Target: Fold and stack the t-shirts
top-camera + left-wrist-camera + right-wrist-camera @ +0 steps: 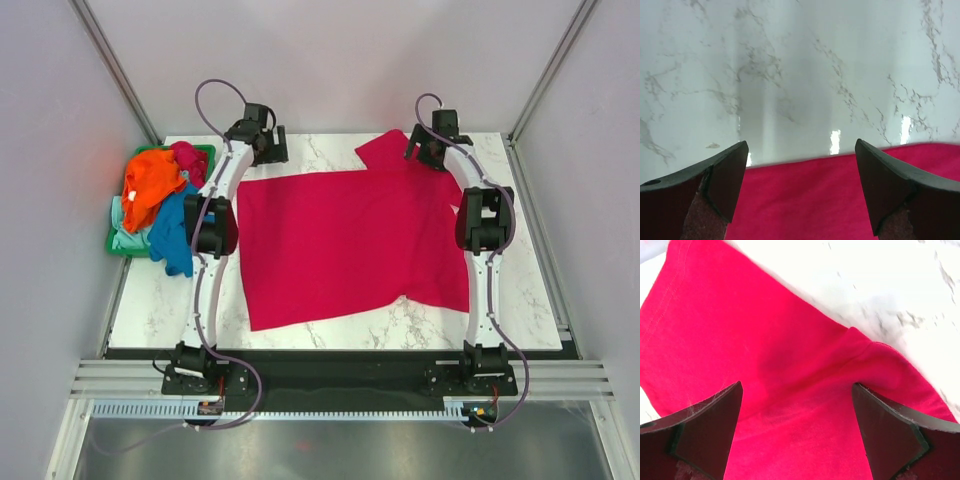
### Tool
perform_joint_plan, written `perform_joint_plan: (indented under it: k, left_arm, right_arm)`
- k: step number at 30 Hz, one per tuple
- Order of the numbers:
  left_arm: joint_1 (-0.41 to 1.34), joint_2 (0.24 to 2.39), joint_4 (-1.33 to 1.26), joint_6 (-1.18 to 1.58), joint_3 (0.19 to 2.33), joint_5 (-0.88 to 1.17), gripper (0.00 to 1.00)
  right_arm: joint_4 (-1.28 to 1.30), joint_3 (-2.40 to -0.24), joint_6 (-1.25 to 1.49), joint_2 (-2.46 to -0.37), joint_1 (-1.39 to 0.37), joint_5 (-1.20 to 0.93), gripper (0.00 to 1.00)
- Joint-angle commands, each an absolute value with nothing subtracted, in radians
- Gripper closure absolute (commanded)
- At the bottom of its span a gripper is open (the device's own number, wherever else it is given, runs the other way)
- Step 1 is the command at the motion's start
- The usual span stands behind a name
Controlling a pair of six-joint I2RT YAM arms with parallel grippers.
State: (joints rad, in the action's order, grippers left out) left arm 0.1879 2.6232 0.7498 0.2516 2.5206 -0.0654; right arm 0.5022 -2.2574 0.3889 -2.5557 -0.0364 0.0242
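A magenta-red t-shirt (350, 240) lies spread flat on the marble table, one sleeve (385, 150) reaching toward the back. My left gripper (262, 140) is open over the shirt's far left edge; in the left wrist view its jaws stand wide apart (800, 190) above the red cloth (800, 200). My right gripper (430, 148) is open over the far right sleeve; the right wrist view (797, 430) shows the sleeve seam (790, 365) between its jaws. Orange (150, 180), blue (172, 235) and pale mint (125, 235) shirts lie piled at the left.
A green plastic basket (205, 152) at the table's left edge holds the piled shirts, which spill over its rim. Bare marble (400, 325) shows in front of the red shirt and along the right side (525, 260). Grey walls enclose the table.
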Motion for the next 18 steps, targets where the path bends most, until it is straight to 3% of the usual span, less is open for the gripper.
perform_joint_plan:
  k: [1,3,10,14,18]
  left_arm:
    - [0.152,2.557,0.706,0.204,2.562,-0.067,0.05]
    - [0.159,2.438,0.704,0.212,2.511,-0.072,0.05]
    - [0.175,2.119,0.616,0.318,1.929,-0.077,0.08]
    - [0.175,2.124,0.581,0.339,1.826,-0.025,0.09]
    - [0.175,2.204,0.572,0.334,1.845,0.014,0.10]
  right_arm:
    - [0.577,-2.319,0.394,-2.609,-0.032,-0.006,0.02]
    - [0.568,-2.278,0.406,-2.570,-0.032,-0.006,0.02]
    - [0.546,-2.149,0.382,-2.332,-0.032,-0.026,0.02]
    - [0.587,-2.080,0.353,-2.194,-0.034,-0.020,0.02]
    - [0.601,-1.826,0.328,-2.013,-0.032,0.064,0.02]
